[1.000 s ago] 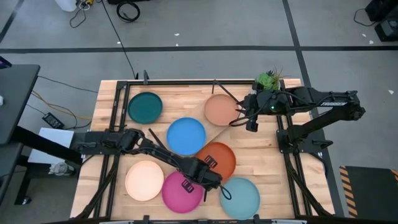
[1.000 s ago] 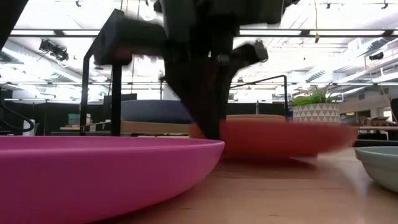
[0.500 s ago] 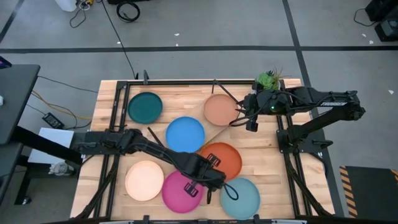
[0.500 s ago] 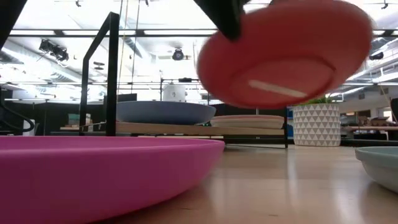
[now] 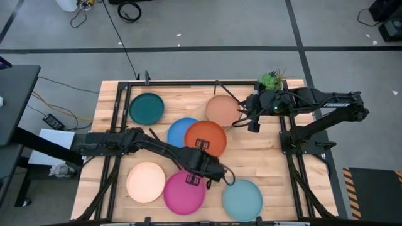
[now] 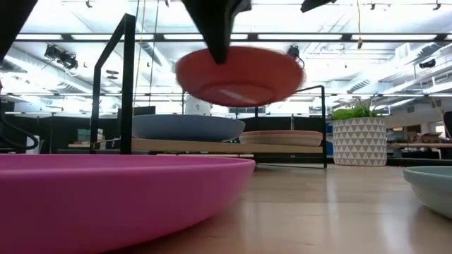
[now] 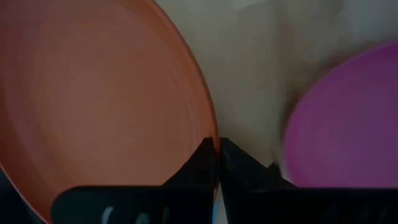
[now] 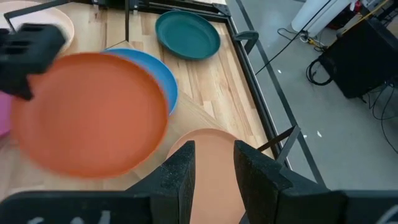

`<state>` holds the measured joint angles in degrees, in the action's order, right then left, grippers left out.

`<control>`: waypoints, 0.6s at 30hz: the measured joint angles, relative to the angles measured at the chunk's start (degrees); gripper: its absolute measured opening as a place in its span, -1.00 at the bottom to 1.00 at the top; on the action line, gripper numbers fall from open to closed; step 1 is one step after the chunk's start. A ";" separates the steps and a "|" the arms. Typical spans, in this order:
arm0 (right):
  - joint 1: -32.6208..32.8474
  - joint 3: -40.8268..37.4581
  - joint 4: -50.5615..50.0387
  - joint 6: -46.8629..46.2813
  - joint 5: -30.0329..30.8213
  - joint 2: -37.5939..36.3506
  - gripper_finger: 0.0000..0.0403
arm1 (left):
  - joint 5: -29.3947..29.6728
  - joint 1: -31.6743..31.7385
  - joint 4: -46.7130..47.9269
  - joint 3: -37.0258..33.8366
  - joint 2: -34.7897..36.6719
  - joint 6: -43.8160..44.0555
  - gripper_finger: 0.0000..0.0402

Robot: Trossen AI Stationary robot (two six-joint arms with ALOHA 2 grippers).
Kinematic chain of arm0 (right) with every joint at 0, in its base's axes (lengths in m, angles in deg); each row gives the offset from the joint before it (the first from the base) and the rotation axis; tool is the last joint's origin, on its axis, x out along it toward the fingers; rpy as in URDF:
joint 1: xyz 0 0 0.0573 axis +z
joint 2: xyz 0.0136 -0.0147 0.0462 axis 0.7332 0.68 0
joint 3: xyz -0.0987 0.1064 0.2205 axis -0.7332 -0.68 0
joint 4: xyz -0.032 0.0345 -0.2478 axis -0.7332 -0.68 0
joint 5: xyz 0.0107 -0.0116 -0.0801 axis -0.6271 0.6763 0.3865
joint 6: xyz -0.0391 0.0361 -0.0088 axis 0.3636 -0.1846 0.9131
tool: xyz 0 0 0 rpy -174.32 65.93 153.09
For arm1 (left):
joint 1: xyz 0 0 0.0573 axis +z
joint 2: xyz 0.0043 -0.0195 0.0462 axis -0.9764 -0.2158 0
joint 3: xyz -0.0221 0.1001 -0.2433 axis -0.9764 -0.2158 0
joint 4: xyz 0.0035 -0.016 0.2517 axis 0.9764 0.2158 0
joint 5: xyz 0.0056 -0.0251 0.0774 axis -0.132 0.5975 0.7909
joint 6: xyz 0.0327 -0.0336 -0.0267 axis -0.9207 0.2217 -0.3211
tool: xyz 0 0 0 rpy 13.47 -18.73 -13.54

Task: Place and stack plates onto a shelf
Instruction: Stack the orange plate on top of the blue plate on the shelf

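My left gripper [image 5: 200, 150] is shut on the orange plate [image 5: 205, 137], which hangs in the air over the blue plate [image 5: 178, 130]. The blue plate and the tan-brown plate [image 5: 221, 110] lie on the shelf [image 6: 212, 146]. On the tabletop rest the dark teal [image 5: 146, 108], cream [image 5: 146, 182], magenta [image 5: 184, 193] and light blue [image 5: 242, 199] plates. A grey plate does not show. My right gripper [image 8: 214, 171] is open and hovers by the tan-brown plate's right edge. My left gripper pinches the orange plate's rim [image 7: 210, 134] on its near side, one finger on the inner face and one on the outside. The fingers come from above, pointing nearly straight down. The plate [image 6: 240, 74] is lifted clear, nearly level and slightly tilted.
A small potted plant [image 5: 270, 80] stands at the far right corner behind the right arm. Black frame rails [image 5: 122, 100] run along the table's left, right and far sides. Bare wood lies between the orange and light blue plates.
My left gripper has lifted the orange plate off the tabletop, tipped it on the way up, and carried it up and toward the far edge and left, so that it now hangs over the blue plate on the shelf.
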<state>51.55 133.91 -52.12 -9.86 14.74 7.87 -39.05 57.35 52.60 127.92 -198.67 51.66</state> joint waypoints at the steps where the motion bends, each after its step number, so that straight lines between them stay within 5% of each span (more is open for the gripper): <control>1: 0.00 0.00 0.10 0.17 0.00 0.00 -0.42 | 0.05 0.37 0.77 0.00 0.00 1.91 -0.93; 9: -0.01 0.00 0.26 1.67 -0.06 -0.01 -0.42 | -0.32 3.84 1.77 0.04 0.04 16.98 -0.89; 18: 0.00 0.00 1.62 2.26 -0.09 -0.03 -0.42 | -7.61 7.68 -1.11 -5.36 -0.03 25.79 -0.89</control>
<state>51.54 133.91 -50.50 -7.59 14.65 7.84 -46.67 65.04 51.49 122.56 -198.70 77.44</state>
